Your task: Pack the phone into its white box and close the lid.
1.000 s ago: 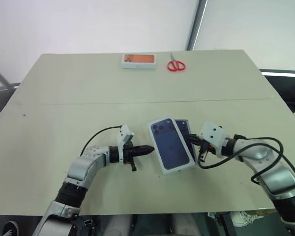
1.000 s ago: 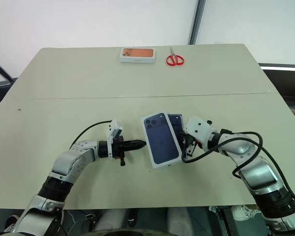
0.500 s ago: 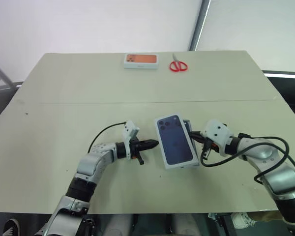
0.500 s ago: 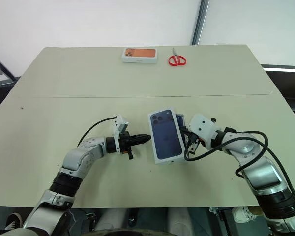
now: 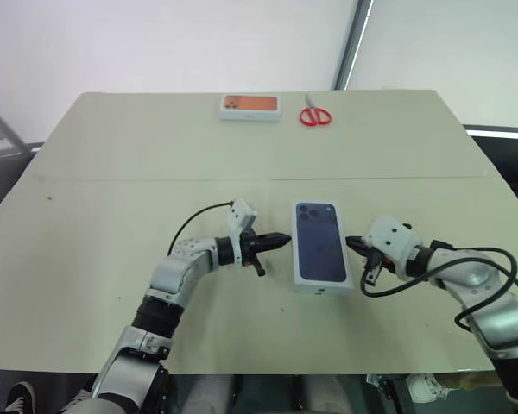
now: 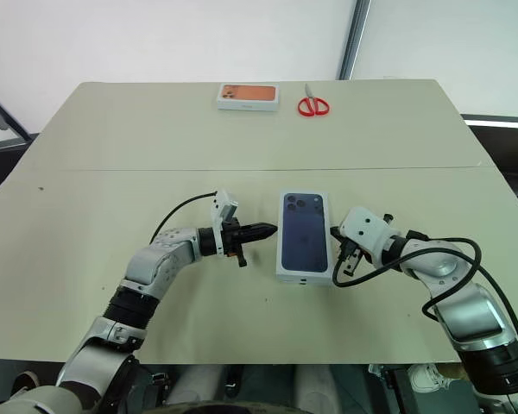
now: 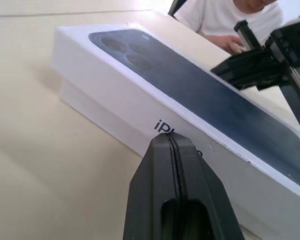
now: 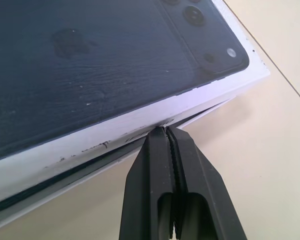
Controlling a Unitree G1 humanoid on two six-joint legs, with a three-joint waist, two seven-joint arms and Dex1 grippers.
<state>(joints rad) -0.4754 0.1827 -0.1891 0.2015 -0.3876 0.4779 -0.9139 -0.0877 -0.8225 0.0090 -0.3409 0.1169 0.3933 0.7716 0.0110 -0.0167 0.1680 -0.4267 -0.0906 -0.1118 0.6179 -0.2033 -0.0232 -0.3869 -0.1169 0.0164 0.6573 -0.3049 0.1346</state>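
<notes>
The lid point(image 5: 320, 242) sits on the white box point(image 8: 140, 150) mid-counter point(image 5: 112, 172); scissors point(image 5: 313, 116) (beside another box point(image 5: 250, 107)) lie far behind.

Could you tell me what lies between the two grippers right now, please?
The lid, printed face up on the white box, lies between the left gripper and right gripper, as the head views show.

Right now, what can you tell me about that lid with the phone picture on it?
The lid is a shallow white shell that looks like card, its top printed with a dark-blue phone whose camera lenses sit at the far end. It lies flat, face up, over the white box near the table's front edge, not fully seated: a dark gap shows under its rim. The shut left gripper points at one long side, the shut right gripper at the other; the right tips meet the rim.
</notes>
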